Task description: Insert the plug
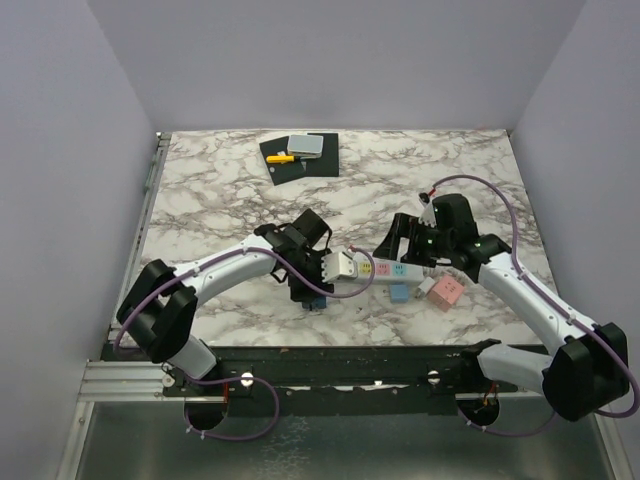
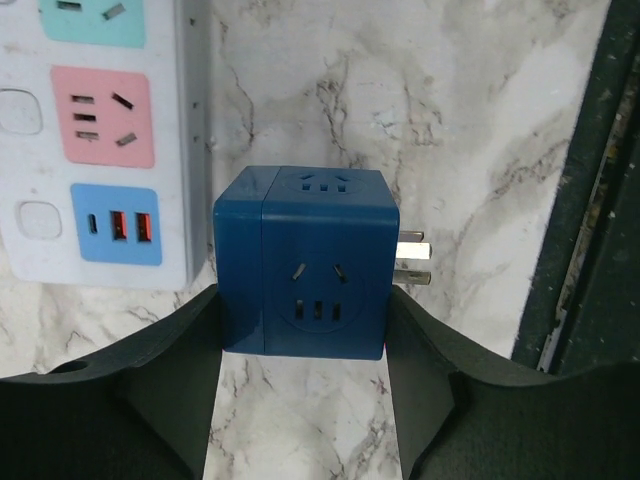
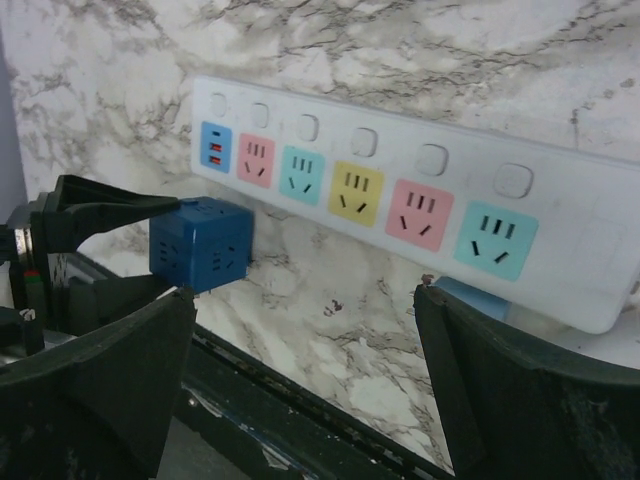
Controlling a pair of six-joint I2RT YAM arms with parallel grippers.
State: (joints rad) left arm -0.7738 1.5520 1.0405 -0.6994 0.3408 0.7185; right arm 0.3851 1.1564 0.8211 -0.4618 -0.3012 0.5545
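Observation:
A dark blue cube plug (image 2: pixel 305 265) sits between my left gripper's fingers (image 2: pixel 305 292), which press on both of its sides. Its metal prongs (image 2: pixel 413 258) point right, away from the white power strip (image 2: pixel 100 150). In the top view the left gripper (image 1: pixel 310 285) holds the cube (image 1: pixel 316 301) just in front of the strip's left end (image 1: pixel 372 267). My right gripper (image 1: pixel 395 250) is open and empty over the strip's right part. In the right wrist view (image 3: pixel 300 300) the strip (image 3: pixel 400 195) lies beyond its fingers, and the blue cube (image 3: pixel 200 243) is at the left.
A light blue cube (image 1: pixel 401 292) and a pink cube (image 1: pixel 444 292) lie just in front of the strip's right end. A black mat (image 1: pixel 318 160) with a grey box and a yellow tool lies at the back. The black front rail (image 1: pixel 350 360) runs close in front of the left gripper.

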